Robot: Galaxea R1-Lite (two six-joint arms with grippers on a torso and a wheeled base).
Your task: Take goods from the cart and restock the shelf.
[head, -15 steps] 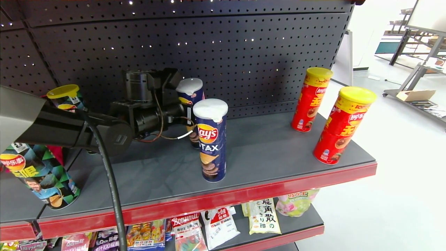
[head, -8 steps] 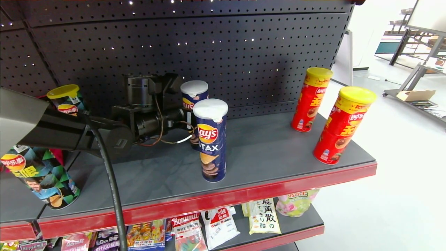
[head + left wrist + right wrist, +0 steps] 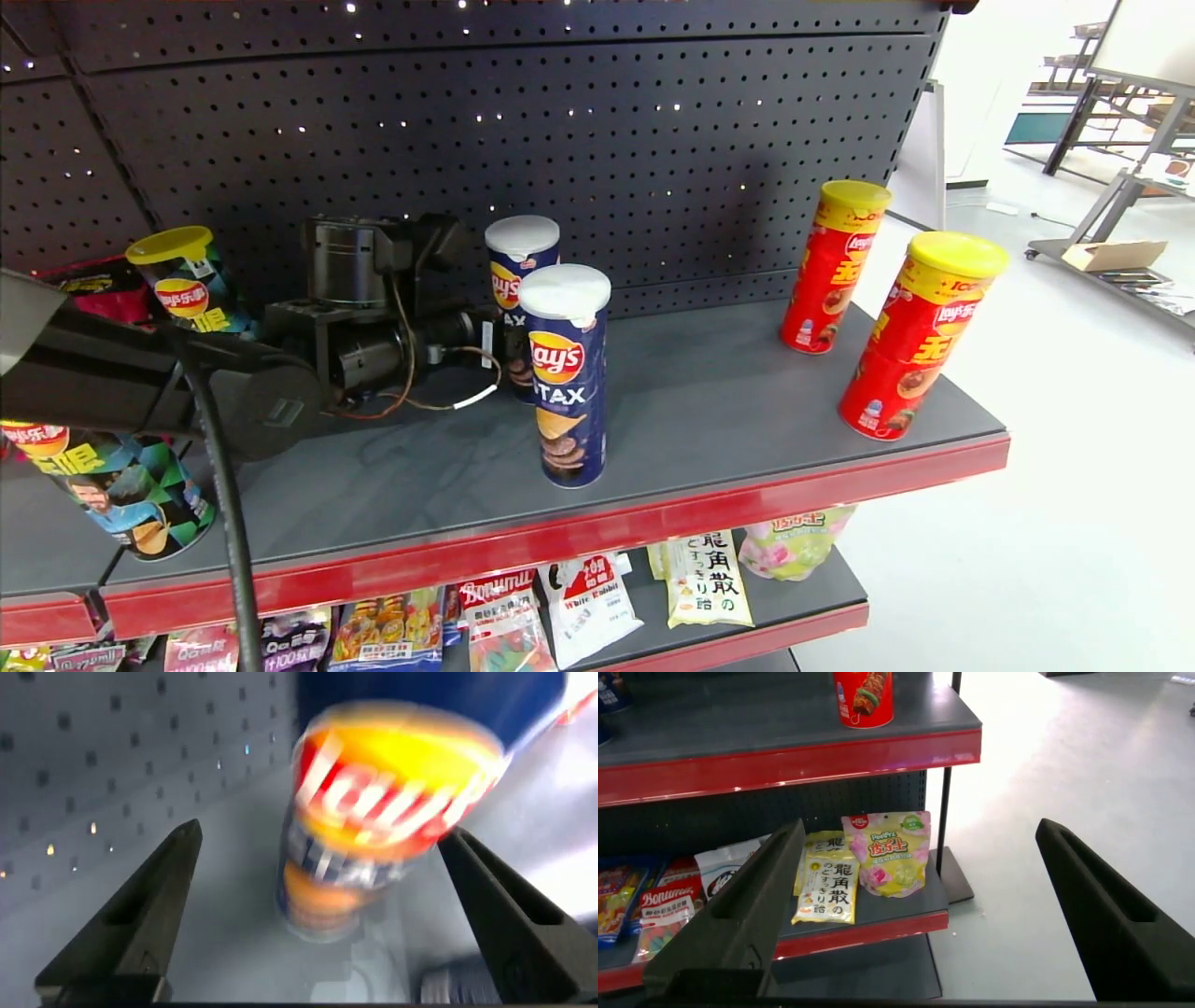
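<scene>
Upper shelf (image 3: 747, 401): grey deck, pegboard back panel (image 3: 653, 140). Standing on it upright: rear blue can (image 3: 520, 257), near the back panel, just behind front blue can (image 3: 565, 373); red cans (image 3: 834, 266) well apart to the right.

Left gripper (image 3: 322, 835) level with the rear blue can, fingers (image 3: 140, 915) spread wide either side of it, gaps both sides, nothing held. Right gripper (image 3: 920, 826) held back in front of the shelves, fingers wide apart, empty.

Judged: cans light, stiff tubes, glossy hence slippery, tall and easily tipped; best taken at mid-body, not by the lid.

Lids (image 3: 563, 289) on, contents unseen.
</scene>
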